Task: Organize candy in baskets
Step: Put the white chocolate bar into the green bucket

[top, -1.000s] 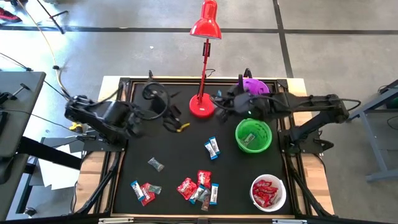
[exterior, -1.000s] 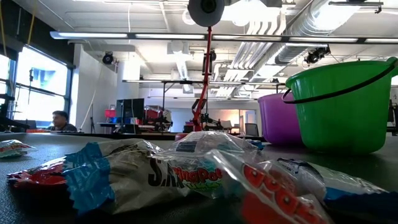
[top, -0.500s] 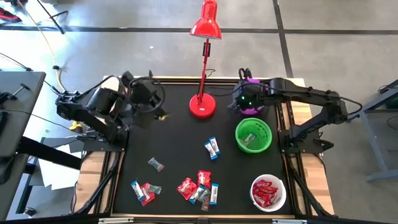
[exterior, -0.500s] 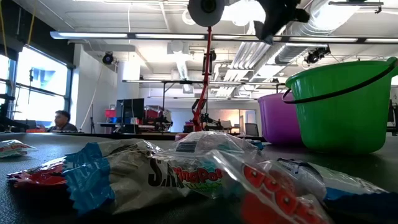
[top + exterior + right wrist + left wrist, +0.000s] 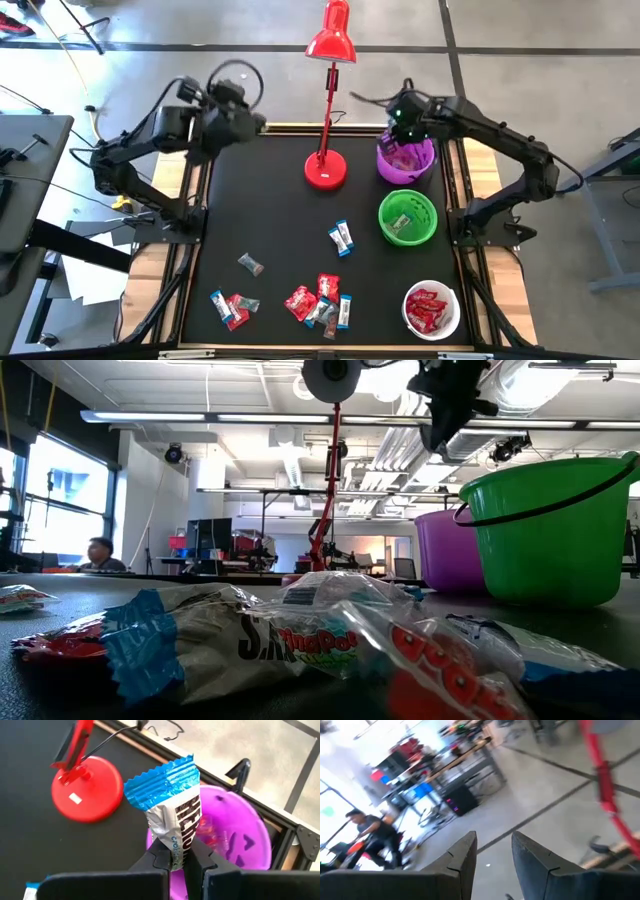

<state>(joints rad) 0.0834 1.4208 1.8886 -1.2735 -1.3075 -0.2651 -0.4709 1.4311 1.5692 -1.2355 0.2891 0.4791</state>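
Right claw (image 5: 175, 857) is clamped on a blue-and-white wrapped candy bar (image 5: 170, 805), holding it upright right above the round purple plastic tub (image 5: 235, 832), which sits at the back right of the black worktop (image 5: 270, 220). You can make out some pinkish stuff in the bottom of that tub, can't tell exactly what.

Left claw (image 5: 492, 852) is up by the back left corner of the worktop, fingers apart with nothing between them, pointing out at the room, where a person sits at a desk.

In front of the purple tub there's the green round tub (image 5: 407, 217) with something small in it, and nearer the front right corner the white round tub (image 5: 432, 310) holds a bunch of red wrapped sweets (image 5: 428, 308).

Red desk lamp (image 5: 327, 100) stands just beside the purple tub, its round base on the worktop.

Loose candy lies on the worktop: two blue-and-white ones (image 5: 342, 238) mid-worktop, a silvery one (image 5: 250, 264) to their left, a mixed red and blue cluster (image 5: 318, 300) at the front, and a couple more (image 5: 230, 306) near the front left.
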